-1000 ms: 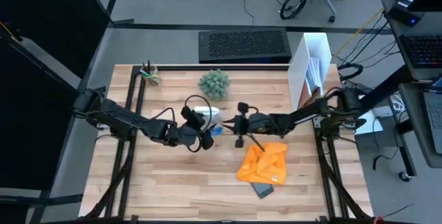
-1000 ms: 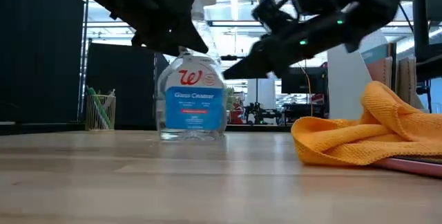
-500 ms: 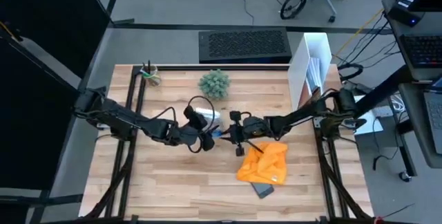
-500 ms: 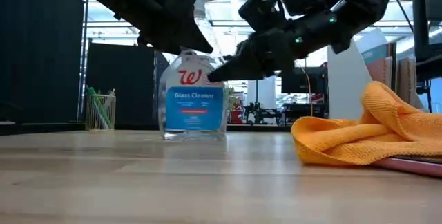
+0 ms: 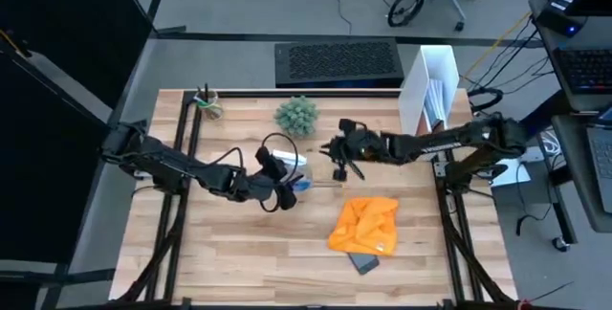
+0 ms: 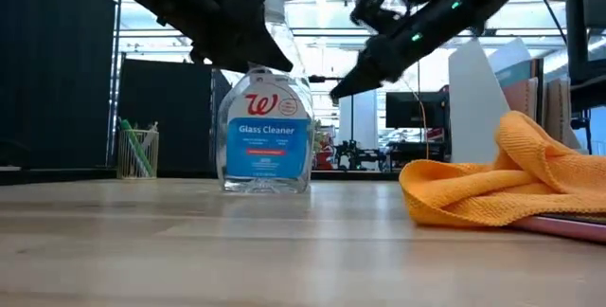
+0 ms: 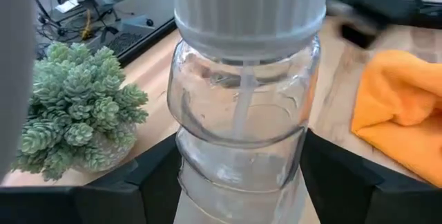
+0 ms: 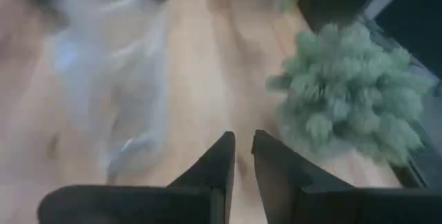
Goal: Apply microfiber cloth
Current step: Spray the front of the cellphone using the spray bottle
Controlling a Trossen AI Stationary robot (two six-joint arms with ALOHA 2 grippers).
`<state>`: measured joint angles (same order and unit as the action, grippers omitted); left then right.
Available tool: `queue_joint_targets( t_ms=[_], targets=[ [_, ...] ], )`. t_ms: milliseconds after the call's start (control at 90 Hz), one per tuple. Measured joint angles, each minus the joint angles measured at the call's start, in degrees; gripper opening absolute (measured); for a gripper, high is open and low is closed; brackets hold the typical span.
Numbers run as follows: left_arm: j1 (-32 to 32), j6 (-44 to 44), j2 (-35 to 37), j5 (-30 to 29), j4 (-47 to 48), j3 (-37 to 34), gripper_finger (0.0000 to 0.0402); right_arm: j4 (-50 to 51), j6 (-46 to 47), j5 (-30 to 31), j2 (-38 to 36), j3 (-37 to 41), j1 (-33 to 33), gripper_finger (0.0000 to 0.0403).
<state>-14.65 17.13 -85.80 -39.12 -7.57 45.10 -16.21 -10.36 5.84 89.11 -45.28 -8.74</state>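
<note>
The orange microfiber cloth lies crumpled on the table right of centre, its near part draped over a dark phone; it also shows in the low view. A clear spray bottle with a blue label stands upright at the table's middle, with my left gripper shut on it. My right gripper hovers above the table beyond the cloth, between the bottle and a white box, its fingers nearly together with nothing between them. My left gripper pinches the bottle's clear shoulder, just below the white collar, between its two fingers. The fingers come in about level from the table's left side. The bottle stands upright, its base on the table.
A small green plant stands behind the bottle. A pencil cup is at the far left corner, a white box at the far right, a dark mat beyond the far edge. Bare wood lies along the near edge.
My right gripper has first dipped toward the bottle and the cloth's far left corner, then risen and swung toward the table's far edge, away from the cloth. The cloth, phone and bottle have stayed where they were.
</note>
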Motion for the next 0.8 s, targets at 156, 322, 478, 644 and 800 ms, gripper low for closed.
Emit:
queue_joint_targets(
  t_ms=[156, 322, 478, 644, 800],
  targets=[
    [-0.56, 0.3, 0.0, 0.03, -0.07, 0.0, 0.0241, -10.26, 3.48, -8.09, 8.98, 0.09, -1.36, 0.0038],
    [-0.77, 0.09, 0.0, 0.86, -0.81, -0.04, 0.0241, -14.29, 3.79, -9.37, 13.25, 0.11, 3.39, 0.0038],
    [-0.88, -2.41, 0.0, 2.12, -1.25, -0.04, 0.0241, -10.34, 4.37, -5.17, 12.28, 0.0, 7.03, 0.0038],
    [-0.96, -4.91, 0.0, 5.44, -1.53, 0.02, 0.0241, -4.78, 8.18, -2.99, 9.81, 0.0, 10.31, 0.0038],
    [-0.68, -5.84, 0.04, 9.91, -1.6, 0.06, 0.0241, 1.9, 11.08, -0.66, 8.14, 0.11, 11.7, 0.0038]
  ],
)
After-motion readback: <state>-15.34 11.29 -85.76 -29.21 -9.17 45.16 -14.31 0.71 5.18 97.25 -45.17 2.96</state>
